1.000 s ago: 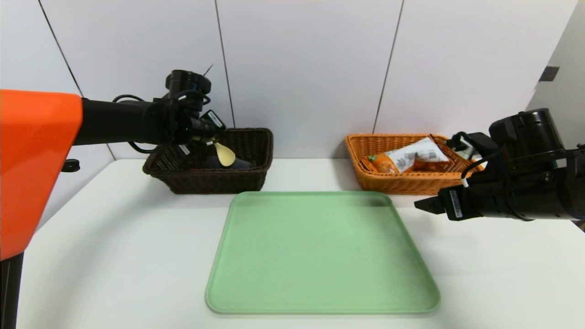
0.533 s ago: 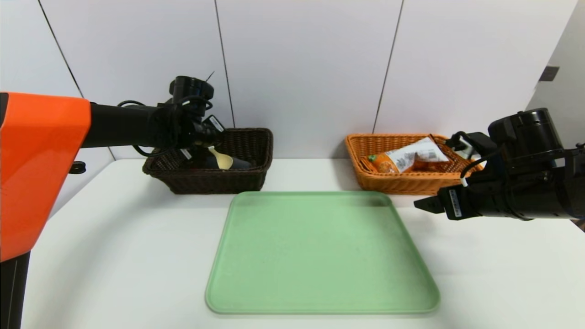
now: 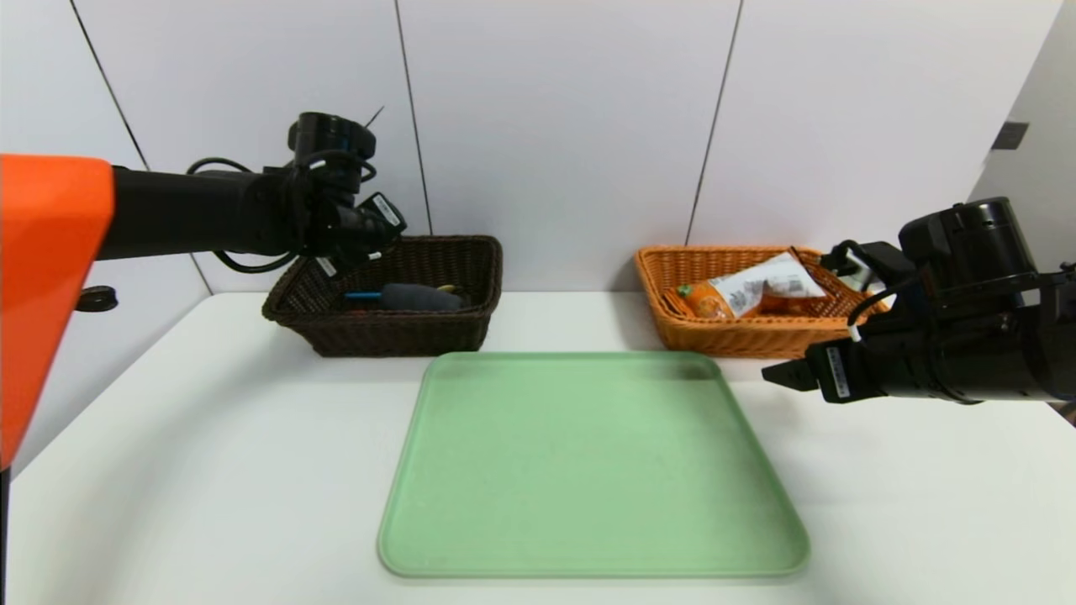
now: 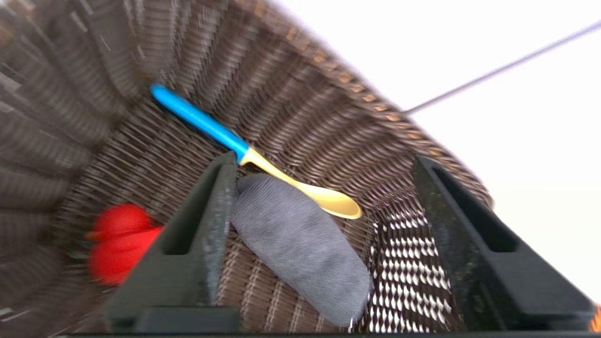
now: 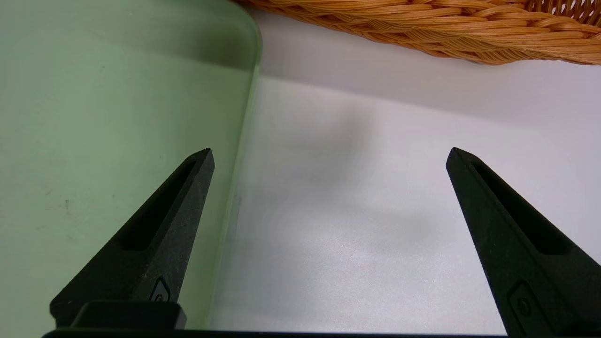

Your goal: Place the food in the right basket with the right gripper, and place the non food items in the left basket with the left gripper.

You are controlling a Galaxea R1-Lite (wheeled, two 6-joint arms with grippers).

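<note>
Left gripper over dark basket, jaws apart, nothing held; spoon inside. Right gripper idle beside tray, jaws wide.

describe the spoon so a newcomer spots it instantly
Find the dark brown basket behind the green tray's left side. Inside, the spoon lies alongside a grey, rounded item; unlike that and the red item, it's slim, blue-handled, with a yellow bowl.

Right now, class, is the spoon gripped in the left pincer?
No, the left pincer is open above the dark basket, and the spoon lies inside it beside the grey cloth item.
</note>
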